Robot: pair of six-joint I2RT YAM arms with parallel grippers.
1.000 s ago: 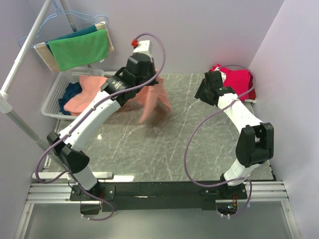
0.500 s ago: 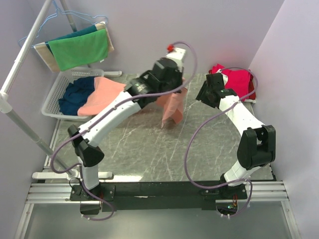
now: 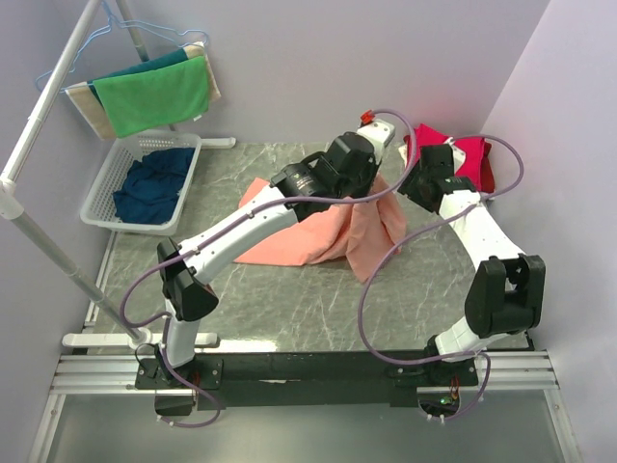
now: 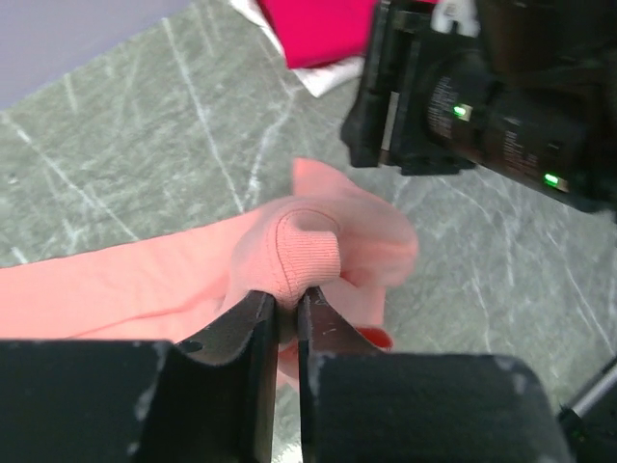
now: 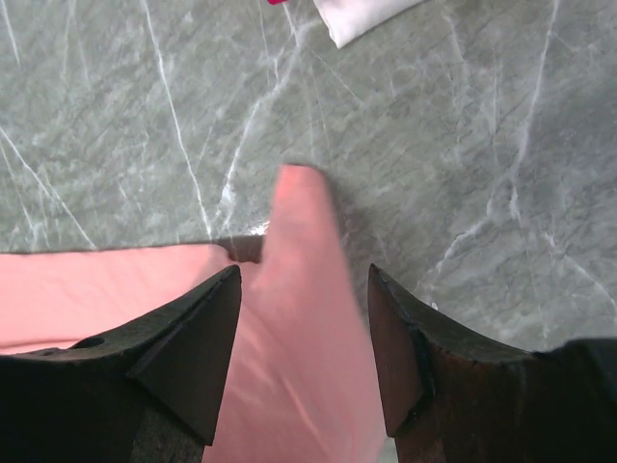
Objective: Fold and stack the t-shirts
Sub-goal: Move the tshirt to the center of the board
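Table (image 3: 289,309) is taken up across the middle by the salmon tee (image 3: 318,241), crumpled and partly lifted at one point. Red tees (image 3: 472,159) are piled at the far right corner, and a navy tee (image 3: 154,183) is left in the basket (image 3: 96,207). The salmon tee's ribbed collar is pinched by the left claw (image 4: 286,301). The right claw (image 5: 304,275) is held spread, beside a raised flap of that tee. Step judged: spreading flat before folding. The flap should be gripped well apart from the collar, then the cloth pulled taut and laid down short of the red pile.
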